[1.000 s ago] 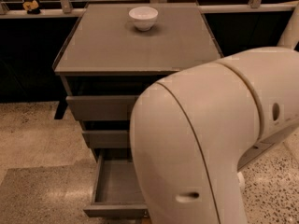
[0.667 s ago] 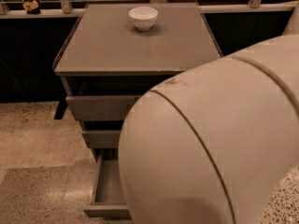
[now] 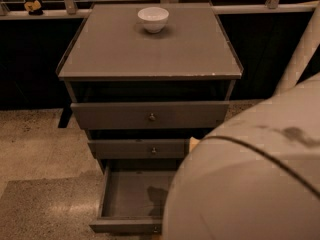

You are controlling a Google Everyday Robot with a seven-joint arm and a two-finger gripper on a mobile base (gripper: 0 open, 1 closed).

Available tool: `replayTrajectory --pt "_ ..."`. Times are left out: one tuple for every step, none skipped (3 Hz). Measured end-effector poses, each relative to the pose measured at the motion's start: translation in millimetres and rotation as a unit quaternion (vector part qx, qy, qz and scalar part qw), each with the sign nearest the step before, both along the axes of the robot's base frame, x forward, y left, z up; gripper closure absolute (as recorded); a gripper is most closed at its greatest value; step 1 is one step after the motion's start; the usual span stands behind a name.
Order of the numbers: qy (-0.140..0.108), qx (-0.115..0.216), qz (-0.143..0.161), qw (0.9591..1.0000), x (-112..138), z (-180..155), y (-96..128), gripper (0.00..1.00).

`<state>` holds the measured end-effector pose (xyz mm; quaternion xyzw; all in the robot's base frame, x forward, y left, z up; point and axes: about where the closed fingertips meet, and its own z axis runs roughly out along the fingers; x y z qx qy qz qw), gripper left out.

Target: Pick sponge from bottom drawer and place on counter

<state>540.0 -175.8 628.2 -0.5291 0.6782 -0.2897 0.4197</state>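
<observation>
The bottom drawer (image 3: 125, 226) is pulled open, and the part of its grey floor that shows is bare. A small pale-yellow corner (image 3: 193, 143) peeks out at the edge of my arm, beside the middle drawer's right end. I cannot tell whether it is the sponge. The counter (image 3: 150, 54) is the cabinet's flat grey top. My gripper is hidden behind my arm's big white housing (image 3: 250, 179), which fills the lower right and covers the drawer's right part.
A white bowl (image 3: 153, 19) stands at the back middle of the counter. The top drawer (image 3: 150, 115) and middle drawer (image 3: 140, 148) stick out slightly. A speckled floor lies to the left, a dark railing behind, and a pale post (image 3: 300, 49) at the right.
My arm's white housing has shifted right and down, uncovering more of the drawers and the bottom drawer's floor. The pale-yellow corner now shows at its edge.
</observation>
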Motion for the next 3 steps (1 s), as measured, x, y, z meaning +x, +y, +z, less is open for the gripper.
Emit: replayTrajectory --pt "-0.011 -0.011 -0.018 0.9997 0 6 -20 0.92" --pt "-0.024 -0.018 -0.086 0.9958 -9 18 -87 0.94" --pt "-0.024 -0.018 -0.086 0.9958 -9 19 -87 0.97"
